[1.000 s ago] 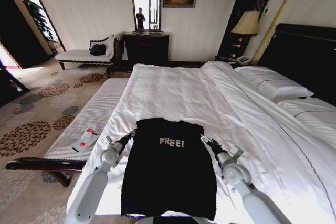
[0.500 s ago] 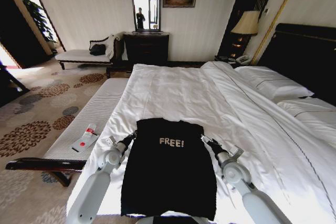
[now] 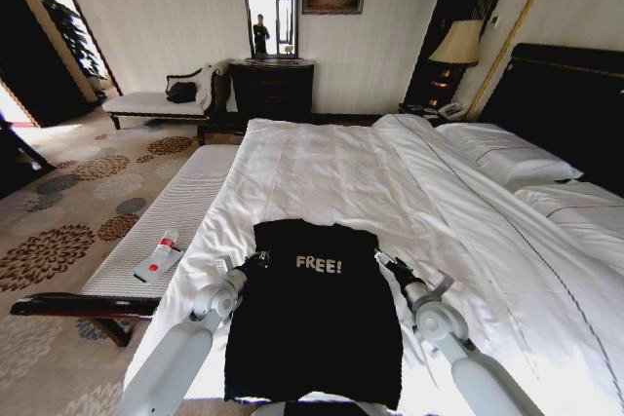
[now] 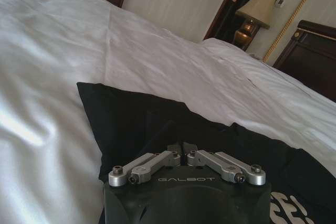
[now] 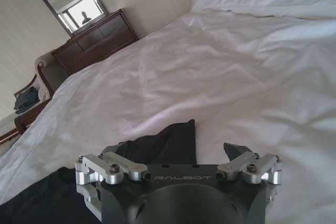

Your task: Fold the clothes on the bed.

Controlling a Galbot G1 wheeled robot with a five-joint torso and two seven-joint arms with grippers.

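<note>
Head view first: black T-shirt (image 3: 314, 314) lies flat at the near edge of the bed (image 3: 390, 172), its long axis running away from the robot. Left gripper (image 3: 255, 260) touches its left shoulder, right gripper (image 3: 383, 260) its right — equally near. Left wrist view: fingers (image 4: 176, 148) pinched together on the cloth. Right wrist view — fingers (image 5: 233, 150) spread apart, holding nothing, the sleeve (image 5: 168, 145) lying between them.

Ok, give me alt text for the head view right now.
A black T-shirt lies flat on the white bed, with the left pincer at its left sleeve and the right pincer at its right. A small white and red package sits on the bench.
</note>
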